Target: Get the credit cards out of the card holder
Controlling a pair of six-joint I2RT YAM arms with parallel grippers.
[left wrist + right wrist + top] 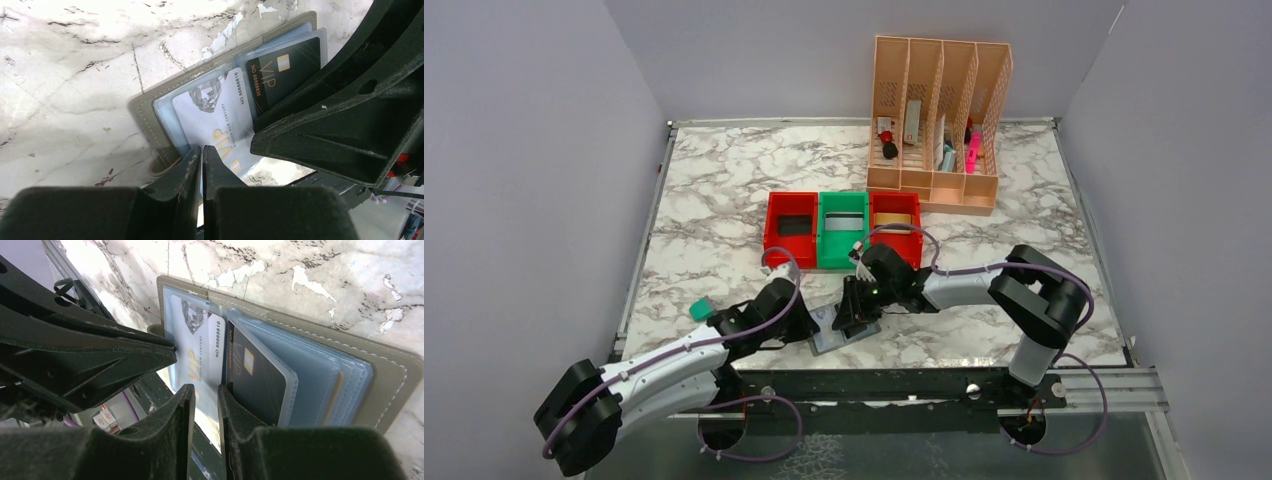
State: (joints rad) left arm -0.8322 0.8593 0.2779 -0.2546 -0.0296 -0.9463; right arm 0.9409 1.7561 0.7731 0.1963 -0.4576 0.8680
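The grey card holder (834, 342) lies open near the table's front edge. A silver-white credit card (215, 110) sits in its left pocket and a black card (287, 70) in the pocket beside it. My left gripper (202, 150) is shut on the outer edge of the holder's left panel (142, 107), beside the small strap loop. My right gripper (206, 390) stands over the silver card's (197, 350) lower end, jaws slightly apart. One of its fingers rests against the black card's (255, 375) pocket. In the top view the two grippers (814, 325) (856, 318) meet at the holder.
Behind the holder stand three bins in a row: red (771, 232), green (826, 240) and red (914, 232), each with a flat card-like piece inside. A peach slotted organiser (939, 125) stands at the back. A small teal block (701, 310) lies left of my left arm.
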